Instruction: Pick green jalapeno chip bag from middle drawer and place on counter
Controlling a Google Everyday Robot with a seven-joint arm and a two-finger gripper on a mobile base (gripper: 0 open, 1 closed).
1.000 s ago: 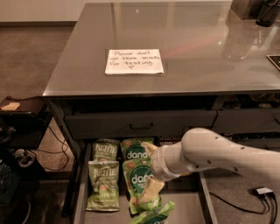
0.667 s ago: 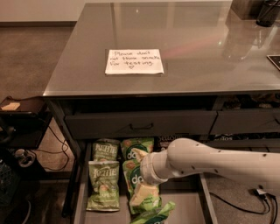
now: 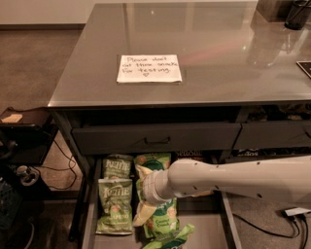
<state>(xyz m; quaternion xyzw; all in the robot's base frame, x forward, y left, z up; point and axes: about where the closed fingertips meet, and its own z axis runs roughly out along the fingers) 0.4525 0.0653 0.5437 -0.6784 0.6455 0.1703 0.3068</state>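
Two pale green Kettle jalapeno chip bags lie at the left of the open middle drawer (image 3: 206, 229), one at the back (image 3: 116, 168) and one in front of it (image 3: 115, 205). My white arm reaches in from the right across the drawer. The gripper (image 3: 141, 214) points down-left, just right of the front Kettle bag and over the green dang bags (image 3: 164, 221). It hides part of those bags. I see nothing held in it. The glossy grey counter (image 3: 223, 58) above carries a white handwritten note (image 3: 148, 68).
A closed drawer front with a black bar handle (image 3: 156, 140) sits right above the open drawer. Another dang bag (image 3: 153, 161) lies at the drawer's back. A dark side shelf (image 3: 24, 127) and cables (image 3: 29, 175) stand to the left. A dark container (image 3: 297, 13) sits on the counter's far right.
My arm has moved left across the drawer, bringing the gripper from over the dang bags to close beside the front Kettle bag. The bags have not moved.
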